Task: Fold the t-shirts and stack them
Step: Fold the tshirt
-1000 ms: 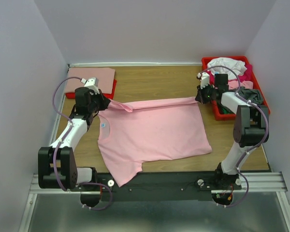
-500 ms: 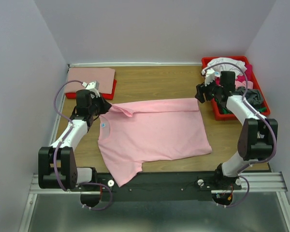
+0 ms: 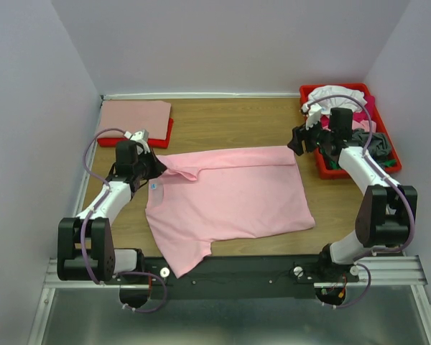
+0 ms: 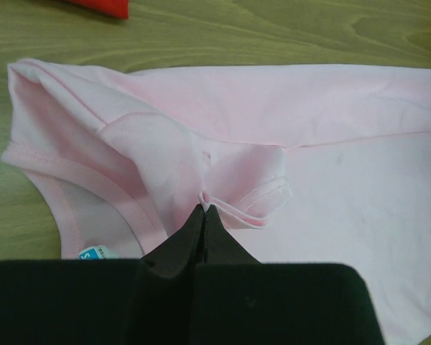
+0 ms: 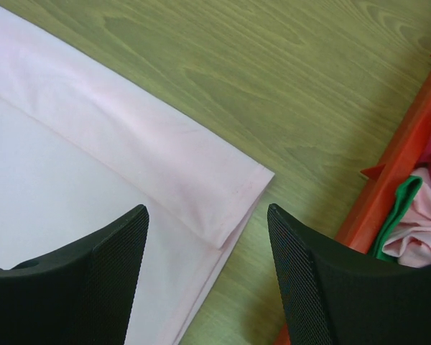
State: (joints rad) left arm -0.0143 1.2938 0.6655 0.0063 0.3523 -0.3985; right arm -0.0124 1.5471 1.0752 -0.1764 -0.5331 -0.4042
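Crosswise, the pink t-shirt (image 3: 230, 190) lies, collar (image 3: 156, 188) leftward.

A light pink t-shirt (image 3: 230, 194) lies flat over the middle of the desk (image 3: 230, 118) and reaches its near edge. A wide band of bare wood runs along the far edge, open for passage. A folded salmon t-shirt (image 3: 135, 113) bounds it at the far left corner, and a red tray (image 3: 304, 92) heaped with clothes bounds it at the far right corner. The right tool (image 3: 296, 144), fingers spread, hangs over the narrow gap between pink shirt and tray. The left tool (image 3: 156, 167), closed on the shirt's sleeve, occupies the strip along the left edge.
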